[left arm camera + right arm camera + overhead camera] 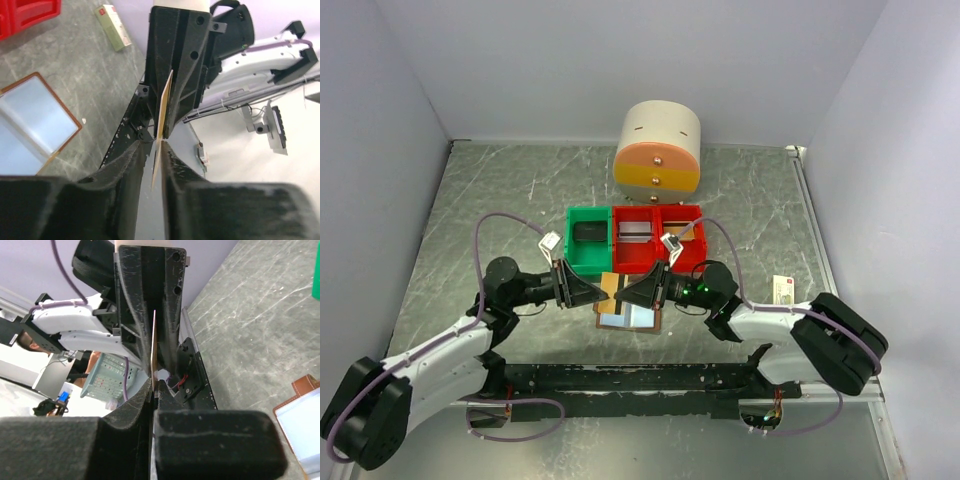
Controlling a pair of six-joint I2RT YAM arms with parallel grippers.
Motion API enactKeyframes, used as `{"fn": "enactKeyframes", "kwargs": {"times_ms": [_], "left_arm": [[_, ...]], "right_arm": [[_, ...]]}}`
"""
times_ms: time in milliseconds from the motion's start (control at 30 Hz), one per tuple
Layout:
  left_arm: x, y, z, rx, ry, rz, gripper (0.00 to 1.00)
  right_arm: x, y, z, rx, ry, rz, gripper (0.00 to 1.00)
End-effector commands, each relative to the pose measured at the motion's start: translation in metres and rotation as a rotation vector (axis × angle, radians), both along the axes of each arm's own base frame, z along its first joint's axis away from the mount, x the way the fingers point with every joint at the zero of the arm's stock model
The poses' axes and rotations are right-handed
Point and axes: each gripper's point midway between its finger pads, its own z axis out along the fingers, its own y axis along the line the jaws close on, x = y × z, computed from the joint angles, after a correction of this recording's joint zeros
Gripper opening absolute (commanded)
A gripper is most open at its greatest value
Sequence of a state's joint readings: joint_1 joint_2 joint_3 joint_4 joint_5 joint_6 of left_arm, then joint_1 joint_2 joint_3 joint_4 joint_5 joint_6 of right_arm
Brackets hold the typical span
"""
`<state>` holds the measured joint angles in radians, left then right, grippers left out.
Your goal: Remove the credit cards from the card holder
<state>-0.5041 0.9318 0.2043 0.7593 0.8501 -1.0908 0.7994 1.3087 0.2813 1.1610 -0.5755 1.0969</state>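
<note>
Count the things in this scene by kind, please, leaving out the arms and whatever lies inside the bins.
Green bin: 1
Red bins: 2
Card holder: 1
Credit card, held in the air: 1
Cream box: 1
Round drawer unit: 1
Total: 7

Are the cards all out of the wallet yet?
Nearly, maybe. The card holder lies open. One credit card is out: the right hand grips it, and the left hand sits around its other edge. Left to do: put it down. I cannot see whether more cards hide inside.
</note>
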Motion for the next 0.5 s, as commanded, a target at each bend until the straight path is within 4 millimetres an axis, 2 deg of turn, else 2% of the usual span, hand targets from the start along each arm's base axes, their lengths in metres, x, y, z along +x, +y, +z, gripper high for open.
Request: {"fn": "enactKeyframes", "kwargs": {"times_ms": [0, 33, 100, 467], "left_arm": [[0.017, 0.003, -0.009, 0.138, -0.027, 0.108, 0.39], [0.019, 0.006, -0.009, 0.166, -0.033, 0.129, 0.45], [0.022, 0.010, -0.010, 0.212, -0.044, 0.149, 0.46], [0.011, 0.002, -0.010, 0.206, -0.071, 0.045, 0.11]], "right_arm": [[0.008, 0.001, 0.005, -0.018, -0.035, -0.045, 0.00], [0.009, 0.001, 0.002, -0.036, -0.039, -0.053, 0.00], [0.010, 0.000, -0.001, -0.058, -0.040, -0.063, 0.00], [0.005, -0.001, 0.007, -0.022, -0.037, -0.041, 0.00]]}}
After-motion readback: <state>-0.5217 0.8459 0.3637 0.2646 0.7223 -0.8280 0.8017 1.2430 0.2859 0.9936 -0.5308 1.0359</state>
